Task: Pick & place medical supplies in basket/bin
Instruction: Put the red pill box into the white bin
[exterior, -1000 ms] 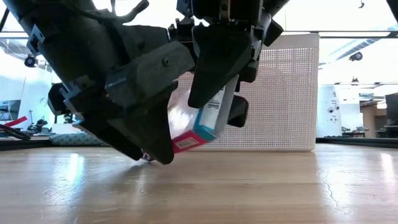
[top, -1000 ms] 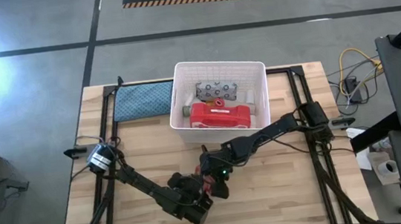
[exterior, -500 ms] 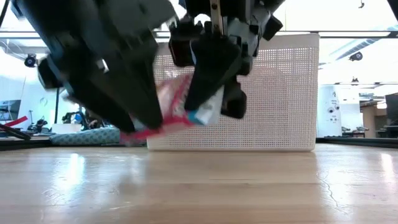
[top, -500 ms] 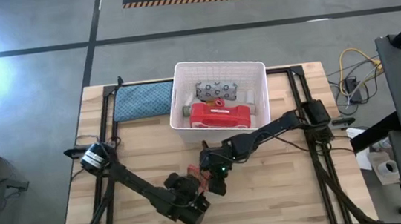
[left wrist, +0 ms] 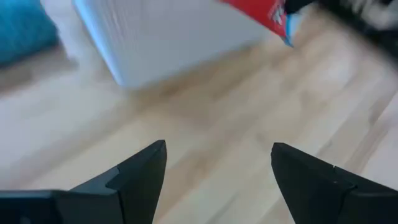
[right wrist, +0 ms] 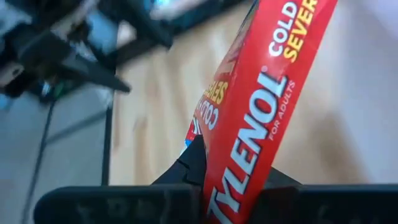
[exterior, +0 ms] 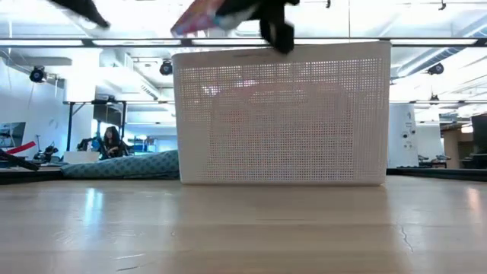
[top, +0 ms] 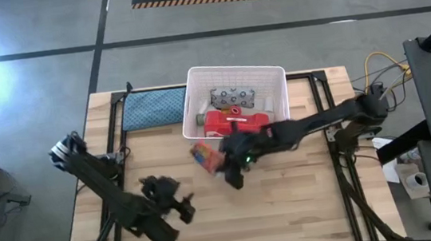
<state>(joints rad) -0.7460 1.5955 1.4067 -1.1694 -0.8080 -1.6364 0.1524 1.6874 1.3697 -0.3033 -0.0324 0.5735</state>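
A red Tylenol box (top: 203, 155) hangs in the air just off the near left corner of the white slotted bin (top: 275, 74), with my right gripper (top: 220, 162) shut on it. The low view shows the box (exterior: 204, 11) up above the level of the bin's rim (exterior: 281, 50). My left gripper (top: 181, 205) stands open with nothing in it over the near left part of the table, apart from the box. Inside the bin lie a red case (top: 236, 124) and a grey-white pack (top: 233, 98). My right gripper pinches the box's two broad faces (right wrist: 239, 165) between its two fingers, at one end of the box. The fingers come slanting down from the table's right side and lie along the box, whose free end (top: 198, 150) sticks out past them. The box is lifted clear.
A blue-grey folded cloth (top: 152, 109) lies at the far left, beside the bin. Black rails (top: 340, 163) run along the table's left and right sides. Bare wood (top: 288, 201) lies in front of the bin.
My right gripper has risen from just over the table to above the bin's rim, carrying the box toward the bin's near left corner. My left gripper, open throughout, has drawn away from the box toward the table's left edge.
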